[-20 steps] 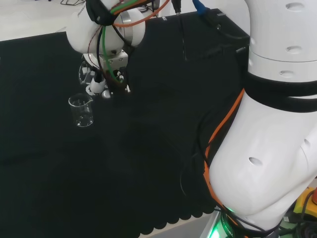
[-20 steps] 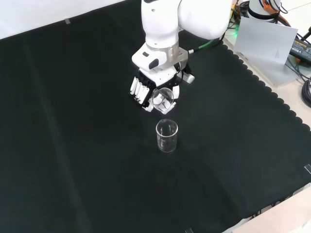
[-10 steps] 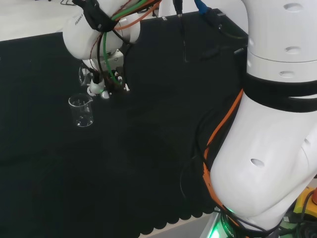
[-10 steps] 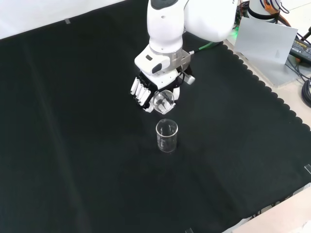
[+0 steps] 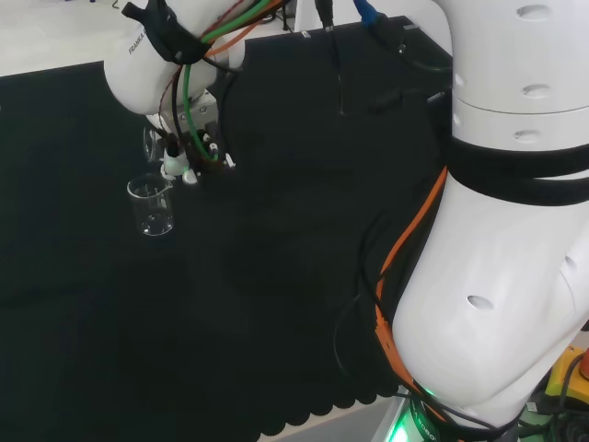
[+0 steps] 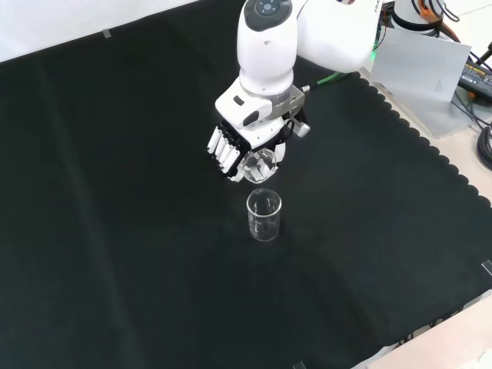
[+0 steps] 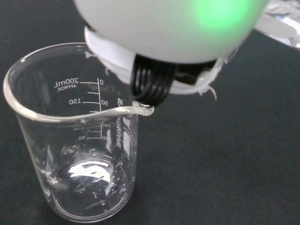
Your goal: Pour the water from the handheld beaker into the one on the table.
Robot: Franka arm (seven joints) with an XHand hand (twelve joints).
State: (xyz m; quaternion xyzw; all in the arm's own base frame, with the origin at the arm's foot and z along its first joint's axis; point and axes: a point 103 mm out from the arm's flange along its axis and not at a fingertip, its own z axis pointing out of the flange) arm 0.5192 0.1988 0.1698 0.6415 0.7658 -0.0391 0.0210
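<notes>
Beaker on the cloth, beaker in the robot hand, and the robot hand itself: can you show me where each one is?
Table beaker [image 6: 264, 217]: front view, on its clear side wall.
Held beaker [image 6: 259, 164]: front view, on its tilted glass body.
Robot hand [image 6: 227, 144]: front view, on its white fingers curled round the held beaker.

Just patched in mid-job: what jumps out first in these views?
The hand, at the end of the big white arm, is curled round a clear handheld beaker tipped above the black cloth. Just below it in the front view an upright beaker stands on the cloth; the wrist view shows its printed scale and drops inside.
</notes>
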